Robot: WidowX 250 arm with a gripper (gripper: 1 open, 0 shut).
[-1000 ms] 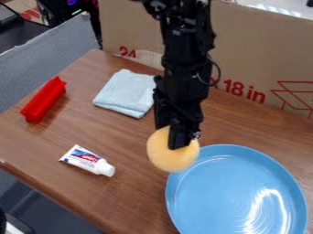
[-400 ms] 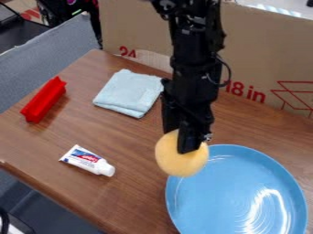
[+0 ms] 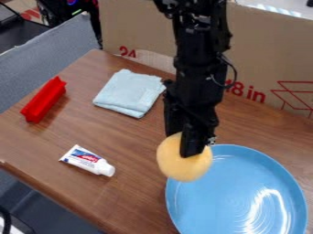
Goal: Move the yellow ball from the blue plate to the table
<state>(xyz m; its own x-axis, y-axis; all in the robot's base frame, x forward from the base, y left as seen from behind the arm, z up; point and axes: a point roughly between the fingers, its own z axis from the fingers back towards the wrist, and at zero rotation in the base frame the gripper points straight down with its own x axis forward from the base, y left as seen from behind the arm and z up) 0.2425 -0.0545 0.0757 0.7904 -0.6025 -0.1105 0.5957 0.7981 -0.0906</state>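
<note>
The pale yellow ball (image 3: 181, 163) hangs in my gripper (image 3: 192, 146), whose dark fingers are shut on its top. It sits over the left rim of the large glossy blue plate (image 3: 251, 203), which lies at the front right of the brown wood-grain table (image 3: 73, 128). I cannot tell whether the ball touches the rim. The black arm comes down from the top centre and hides the ball's upper part.
A folded pale-blue cloth (image 3: 128, 91) lies left of the arm. A red object (image 3: 44, 98) sits near the left table edge and a white tube (image 3: 90, 162) near the front. A cardboard box (image 3: 263, 55) stands behind.
The arm has carried the ball to the right, from beside the plate's left edge to over its left rim. The grip has not changed.
</note>
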